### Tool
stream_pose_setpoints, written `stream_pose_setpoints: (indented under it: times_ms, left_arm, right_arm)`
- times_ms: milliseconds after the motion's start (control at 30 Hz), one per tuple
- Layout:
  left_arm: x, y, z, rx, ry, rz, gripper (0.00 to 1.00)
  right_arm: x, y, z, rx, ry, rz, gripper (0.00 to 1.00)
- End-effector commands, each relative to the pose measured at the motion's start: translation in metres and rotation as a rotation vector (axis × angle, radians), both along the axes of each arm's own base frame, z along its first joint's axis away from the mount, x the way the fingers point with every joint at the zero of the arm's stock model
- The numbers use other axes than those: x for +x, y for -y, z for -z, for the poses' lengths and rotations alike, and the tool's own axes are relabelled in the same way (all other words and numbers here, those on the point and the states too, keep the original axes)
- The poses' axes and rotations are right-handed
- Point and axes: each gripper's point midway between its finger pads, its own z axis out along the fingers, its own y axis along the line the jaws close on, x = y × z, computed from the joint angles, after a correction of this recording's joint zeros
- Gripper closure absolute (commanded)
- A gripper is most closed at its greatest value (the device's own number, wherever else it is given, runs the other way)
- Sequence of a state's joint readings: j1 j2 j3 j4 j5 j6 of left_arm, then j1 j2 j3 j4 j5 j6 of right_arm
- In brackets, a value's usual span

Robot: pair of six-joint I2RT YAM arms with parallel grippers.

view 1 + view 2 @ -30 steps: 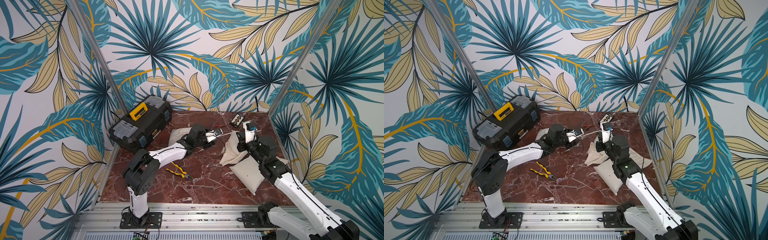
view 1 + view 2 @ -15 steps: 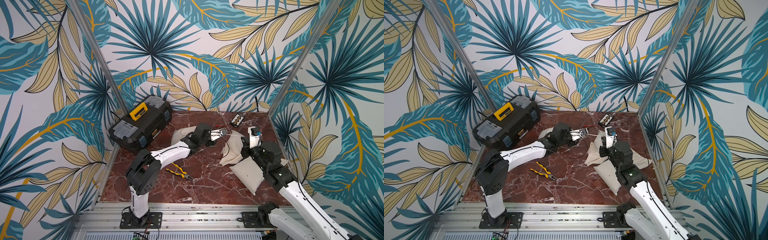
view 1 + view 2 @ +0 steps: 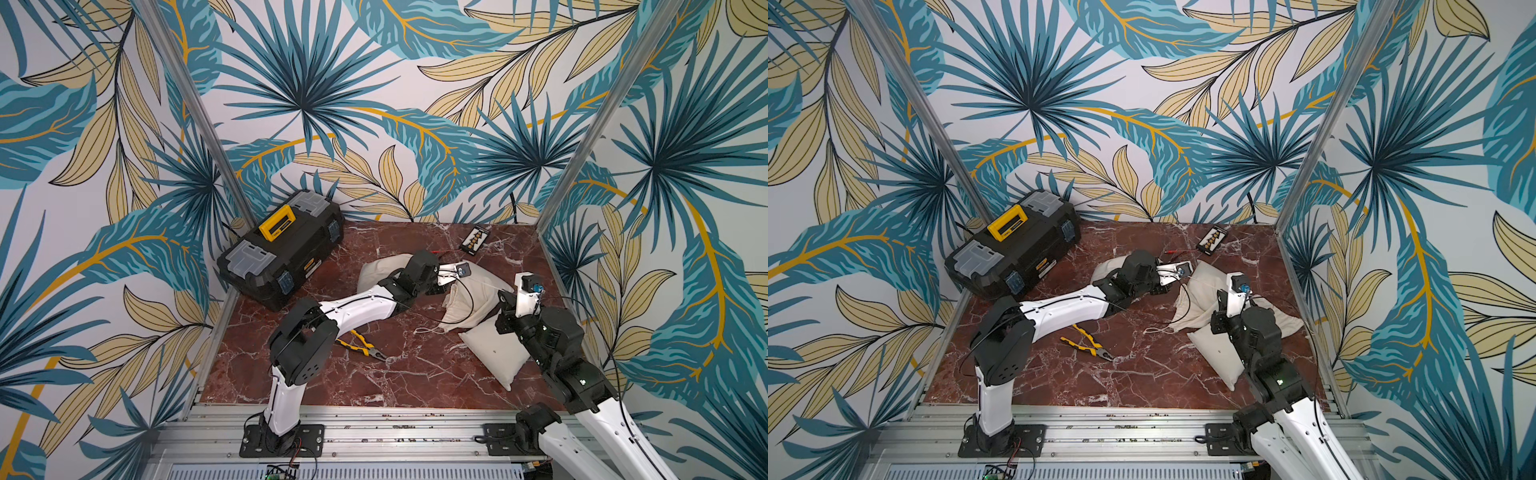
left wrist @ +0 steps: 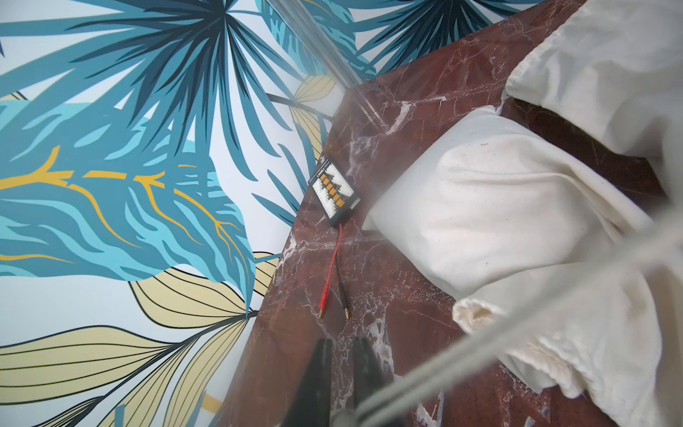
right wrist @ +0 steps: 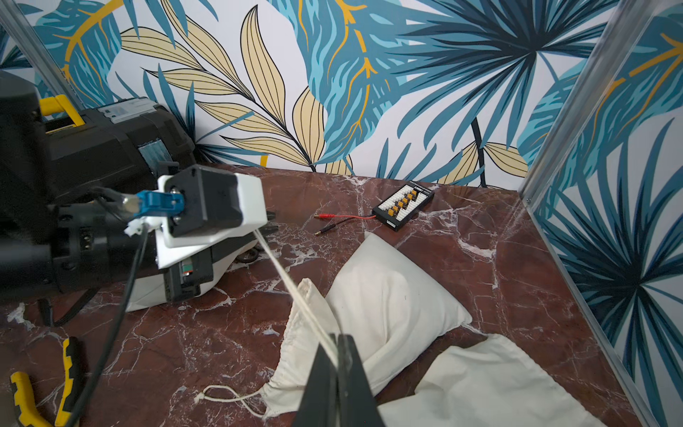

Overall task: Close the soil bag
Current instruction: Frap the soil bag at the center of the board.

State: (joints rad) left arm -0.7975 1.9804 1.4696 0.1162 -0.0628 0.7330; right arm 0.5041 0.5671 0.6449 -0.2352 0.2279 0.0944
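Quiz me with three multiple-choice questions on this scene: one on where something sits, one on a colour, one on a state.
1. Where is the toolbox?
A) far corner of the table, on the left arm's side
B) on top of a bag
C) near edge, right arm's side

2. What colour are the handles of the pliers?
A) red
B) yellow
C) green

3. How do the right gripper's jaws stand?
A) wide open
B) shut on the pliers
C) shut on the cord

Answers: 1 A, it sits against the back walls; 2 B, yellow grips show in both top views; 3 C, the right wrist view shows the taut cord pinched between them.
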Motion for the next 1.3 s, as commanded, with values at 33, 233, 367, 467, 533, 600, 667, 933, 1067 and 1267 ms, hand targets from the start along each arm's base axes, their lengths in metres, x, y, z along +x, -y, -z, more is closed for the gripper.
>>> stream_pose_setpoints:
  times_ms: [33,233,367,467,533,600,667,933,1067,1267]
  left_arm:
    - [0.073,-0.178,0.104,0.366,-0.163,-0.543,0.85]
    - [0.079,-0.198,0.111,0.373,-0.194,-0.595,0.85]
    - [0.082,-0.208,0.118,0.390,-0.215,-0.623,0.84]
    - [0.085,-0.218,0.121,0.400,-0.222,-0.652,0.82]
    - [0.086,-0.226,0.122,0.398,-0.230,-0.673,0.81]
    - [0.087,-0.235,0.122,0.386,-0.243,-0.698,0.81]
    - [0.089,-0.243,0.122,0.374,-0.253,-0.726,0.81]
    - [0.091,-0.300,0.109,0.369,-0.265,-0.903,0.90]
    - [0.072,-0.348,0.090,0.380,-0.255,-1.031,0.91]
    - [0.042,-0.286,0.076,0.243,-0.260,-0.724,0.72]
  right_arm:
    - [-0.010,0.058,-0.071,0.141,0.238,0.275,1.00]
    - [-0.013,0.062,-0.073,0.155,0.251,0.291,1.00]
    - [-0.014,0.063,-0.075,0.163,0.258,0.294,1.00]
    - [-0.015,0.064,-0.076,0.167,0.261,0.298,1.00]
    - [-0.016,0.065,-0.075,0.167,0.262,0.299,1.00]
    - [-0.015,0.064,-0.074,0.167,0.259,0.297,1.00]
    - [-0.014,0.063,-0.073,0.168,0.257,0.294,1.00]
    - [0.000,0.049,-0.056,0.150,0.218,0.257,1.00]
    - [0.019,0.026,-0.037,0.144,0.181,0.181,1.00]
    - [0.044,-0.030,-0.030,0.142,0.198,-0.057,1.00]
